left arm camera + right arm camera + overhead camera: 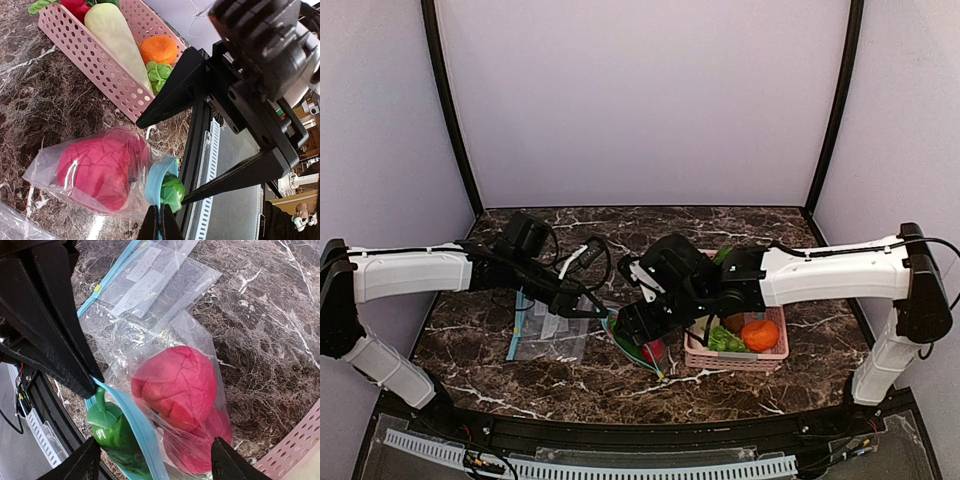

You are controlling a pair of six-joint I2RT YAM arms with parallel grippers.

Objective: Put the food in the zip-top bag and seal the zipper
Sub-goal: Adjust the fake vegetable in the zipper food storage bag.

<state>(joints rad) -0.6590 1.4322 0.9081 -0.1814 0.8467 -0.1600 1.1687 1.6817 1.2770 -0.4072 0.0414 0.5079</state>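
The bag (45, 167) lies on the dark marble table (770, 240) near its middle and toward the near edge, just left of a pink basket (95, 65). Two red fruits (172, 387) sit inside the bag, pressed together against the clear plastic. The zipper (155, 175), a light blue strip, runs along the mouth edge. The green stem end of the pepper (112, 432) shows at the mouth, on the outer side of that strip. How much of it lies inside the bag cannot be told. The left claw (160, 227) is pinched tight on one end of the zipper, its fingers closed to a thin line around the blue strip. The right claw (155, 465) stands wide, holding nothing. One finger is on each side of the filled bag, and the claw hangs just above the mouth end. In the basket lie a long white radish (115, 35), an orange fruit (158, 49), some green leaves (160, 72) and something red at its far end. Left of the filled bag, spare bags (150, 285) lie flat and overlapping on the table, their blue strips along one side.
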